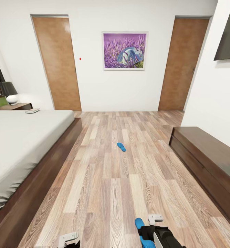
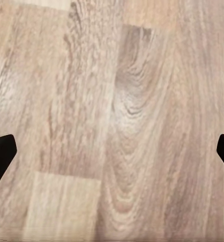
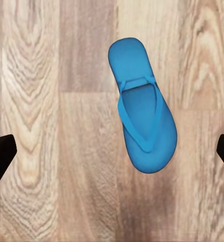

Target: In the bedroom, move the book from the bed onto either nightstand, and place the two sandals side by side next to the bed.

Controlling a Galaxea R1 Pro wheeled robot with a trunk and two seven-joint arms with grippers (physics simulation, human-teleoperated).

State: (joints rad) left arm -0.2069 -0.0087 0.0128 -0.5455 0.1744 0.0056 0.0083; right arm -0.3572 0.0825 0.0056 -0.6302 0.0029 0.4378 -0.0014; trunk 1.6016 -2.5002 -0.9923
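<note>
My right claw (image 3: 112,156) hangs wide open over the near sandal (image 3: 142,108), gripping nothing — I'd centre over its straps, drop straight down and pinch across the narrow width. The left claw (image 2: 112,151) is spread open too, over bare floor (image 2: 112,101). The other sandal (image 1: 121,147) lies further ahead, mid-room. A flat object (image 1: 32,110) sits at the bed's far corner beside the nightstand (image 1: 20,106) — possibly the book. Glossy planks, white walls.

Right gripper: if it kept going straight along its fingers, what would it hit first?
Most likely the blue sandal lying flat on the wood floor. It lies between the open fingers of the right gripper, slightly off centre. How far below is unclear.
</note>
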